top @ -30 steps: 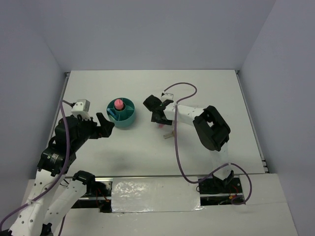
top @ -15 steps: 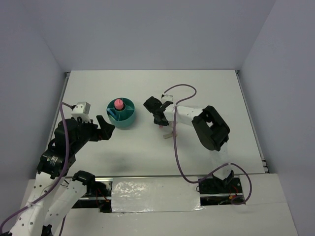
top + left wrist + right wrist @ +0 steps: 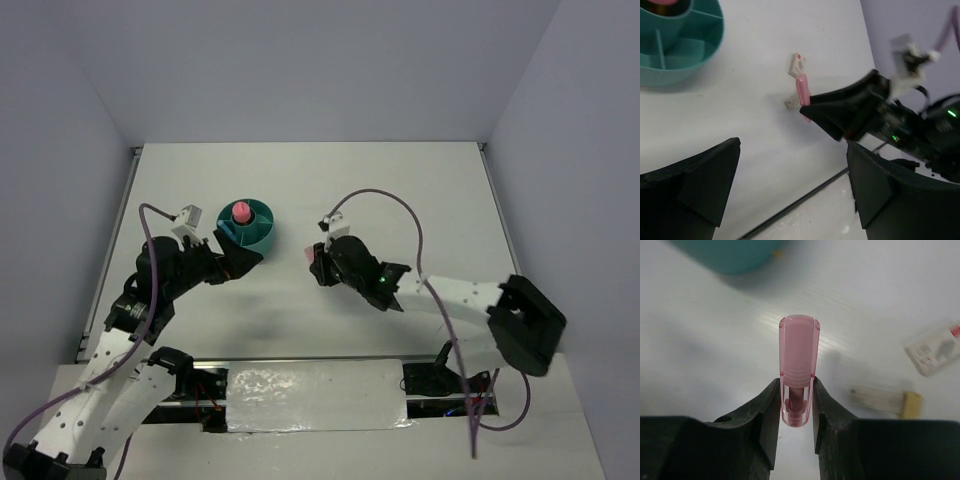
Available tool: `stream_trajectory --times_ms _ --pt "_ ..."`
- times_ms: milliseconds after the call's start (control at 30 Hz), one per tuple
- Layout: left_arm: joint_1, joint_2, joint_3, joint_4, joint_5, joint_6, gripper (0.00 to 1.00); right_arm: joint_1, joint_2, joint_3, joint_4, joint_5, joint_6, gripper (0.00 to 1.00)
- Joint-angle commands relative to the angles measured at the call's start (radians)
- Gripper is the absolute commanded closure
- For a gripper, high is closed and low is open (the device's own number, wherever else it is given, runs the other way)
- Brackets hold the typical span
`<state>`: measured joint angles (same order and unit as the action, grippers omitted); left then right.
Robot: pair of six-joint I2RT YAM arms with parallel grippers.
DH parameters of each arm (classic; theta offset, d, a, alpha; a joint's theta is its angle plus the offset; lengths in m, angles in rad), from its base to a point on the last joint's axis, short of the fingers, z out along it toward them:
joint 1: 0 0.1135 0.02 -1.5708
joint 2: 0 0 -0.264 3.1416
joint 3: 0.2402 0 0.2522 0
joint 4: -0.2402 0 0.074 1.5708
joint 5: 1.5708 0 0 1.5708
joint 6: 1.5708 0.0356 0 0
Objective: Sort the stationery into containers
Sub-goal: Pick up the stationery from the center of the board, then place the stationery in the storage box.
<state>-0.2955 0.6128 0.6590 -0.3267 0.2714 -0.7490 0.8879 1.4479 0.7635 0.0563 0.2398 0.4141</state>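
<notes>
Only the right wrist view shows it plainly: the right gripper [image 3: 797, 392] pinches a pink piece [image 3: 799, 347] — translucent, ribbed near its base — over the counter [image 3: 700, 350], right of the teal organiser [image 3: 265, 228]. The left gripper [image 3: 792, 145] gapes wide, empty.

Organiser [image 3: 262, 238] on table [image 3: 400, 190], left of centre. Cylinder [image 3: 240, 212] upright in its central cup. Left fingers [image 3: 695, 175] just on organiser's near side. Right fingers [image 3: 765, 415] to organiser's right, apart from it, small piece [image 3: 799, 347] between them. Flat block [image 3: 935, 354] and stick [image 3: 885, 401] on table right of that piece.
</notes>
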Motion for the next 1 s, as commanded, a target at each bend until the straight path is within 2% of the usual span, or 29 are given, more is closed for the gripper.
stream_trajectory --times_ms 0,100,267,600,633,700,733,800,833,867,900,967 --pt "-0.037 0.030 -0.021 0.216 0.114 -0.157 0.01 0.101 -0.195 -0.074 0.250 -0.079 -0.199 1.00" --pt "-0.120 0.051 -0.006 0.228 0.033 -0.179 0.01 0.184 -0.283 -0.087 0.220 -0.060 -0.256 1.00" --pt "-0.205 0.090 0.002 0.304 0.052 -0.213 0.01 0.264 -0.356 -0.050 0.148 -0.053 -0.281 1.00" --pt "-0.281 0.142 -0.019 0.345 0.038 -0.204 0.20 0.368 -0.385 0.025 0.083 0.029 -0.331 1.00" --pt "-0.283 0.149 -0.021 0.345 0.037 -0.202 0.30 0.371 -0.379 0.029 0.082 0.029 -0.333 1.00" --pt "-0.287 0.154 -0.019 0.353 0.043 -0.199 0.42 0.376 -0.357 0.042 0.074 0.045 -0.337 1.00" --pt "-0.287 0.159 -0.016 0.353 0.043 -0.196 0.65 0.376 -0.348 0.046 0.073 0.055 -0.337 1.00" --pt "-0.292 0.159 -0.009 0.339 0.040 -0.188 0.79 0.378 -0.325 0.059 0.062 0.104 -0.331 0.98" --pt "-0.294 0.159 0.001 0.333 0.037 -0.173 0.90 0.376 -0.316 0.063 0.053 0.125 -0.324 0.95" --pt "-0.295 0.159 0.004 0.327 0.032 -0.162 0.94 0.376 -0.299 0.091 0.013 0.157 -0.307 0.85" --pt "-0.297 0.156 0.008 0.296 0.013 -0.139 1.00 0.376 -0.291 0.106 -0.008 0.212 -0.275 0.85" --pt "-0.298 0.151 0.014 0.263 -0.015 -0.122 1.00 0.375 -0.284 0.132 -0.044 0.227 -0.261 0.71"
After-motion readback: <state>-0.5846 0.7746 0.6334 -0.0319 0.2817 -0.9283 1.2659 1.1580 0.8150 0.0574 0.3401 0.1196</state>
